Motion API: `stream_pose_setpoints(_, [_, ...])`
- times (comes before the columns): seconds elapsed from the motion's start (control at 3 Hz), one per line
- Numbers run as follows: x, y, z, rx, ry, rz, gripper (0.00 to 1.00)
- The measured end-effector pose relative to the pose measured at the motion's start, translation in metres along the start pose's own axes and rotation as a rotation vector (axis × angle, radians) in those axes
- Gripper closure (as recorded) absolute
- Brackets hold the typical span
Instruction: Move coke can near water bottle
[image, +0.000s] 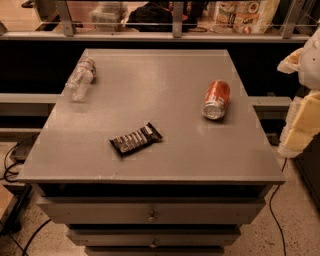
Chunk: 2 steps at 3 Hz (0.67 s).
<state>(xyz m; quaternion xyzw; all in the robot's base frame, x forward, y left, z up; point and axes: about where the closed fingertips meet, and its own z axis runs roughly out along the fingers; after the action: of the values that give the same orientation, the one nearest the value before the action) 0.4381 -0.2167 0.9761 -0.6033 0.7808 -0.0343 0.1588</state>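
Coke can (216, 99), its white marks too hard to read, lies on its side at 3 o'clock on the table (150, 165). Water bottle (80, 78) lies at 10 o'clock, well apart. Gripper (302, 115) is past the 3 o'clock edge; it is open.

Only the hand (300, 127) and a little of the arm (313, 60) show, both at the far right edge of the view. The arm has a white, smoothly rounded shell. Below it, the hand is made of blocky, angular pieces in pale cream and soft yellow, with lighter, nearly white edges lower down. A small cream lump juts leftward near the top. Screws or markings cannot be made out.
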Motion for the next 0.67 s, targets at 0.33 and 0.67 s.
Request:
stream_pose_setpoints(0.33, [-0.0002, -0.0002, -0.0003, 0.002, 0.0, 0.0, 0.0])
stream_pose_setpoints(0.67, [-0.0053, -0.0052, -0.0011, 0.024, -0.024, -0.003, 0.0])
